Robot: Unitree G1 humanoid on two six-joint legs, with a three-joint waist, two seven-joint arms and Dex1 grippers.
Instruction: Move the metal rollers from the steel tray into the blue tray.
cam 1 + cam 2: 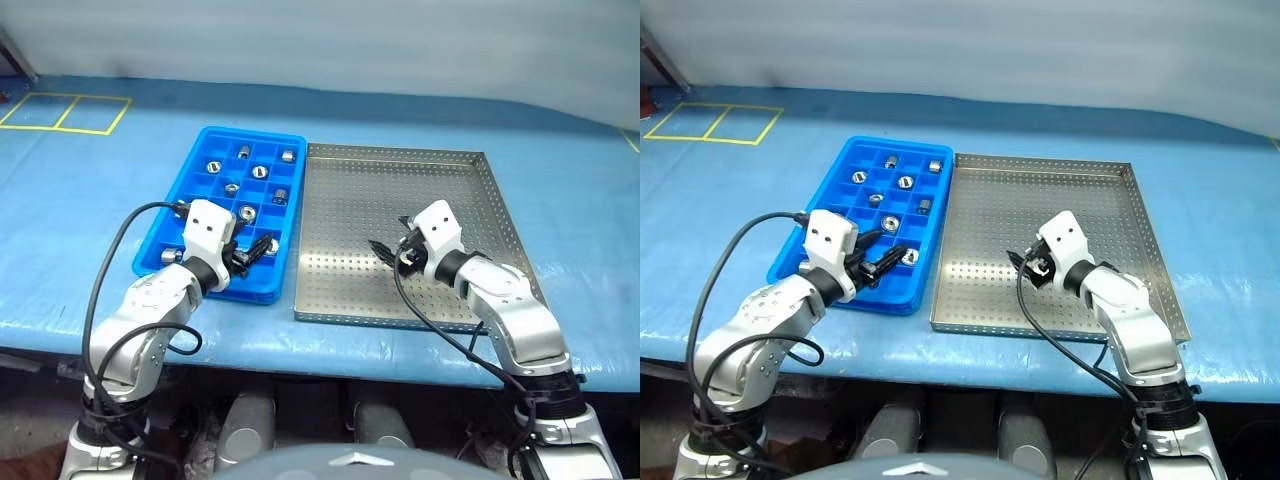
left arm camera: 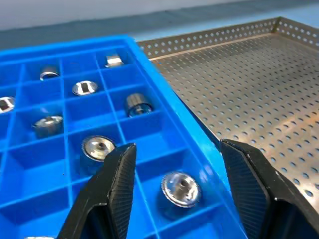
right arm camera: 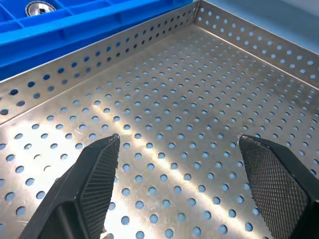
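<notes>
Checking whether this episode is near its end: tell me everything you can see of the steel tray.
The steel tray is a large, square, flat pan of grey perforated sheet metal with a low raised rim, also perforated. It lies flat on the blue-covered table, its left rim right beside the blue tray; whether they touch cannot be told. No rollers show on its floor. The right gripper hangs over its near part, jaws open and empty, with nothing between the fingers but bare perforated metal. Nothing visibly touches it.

Left end effector fingers parted, empty, right end effector spread wide, empty
</notes>
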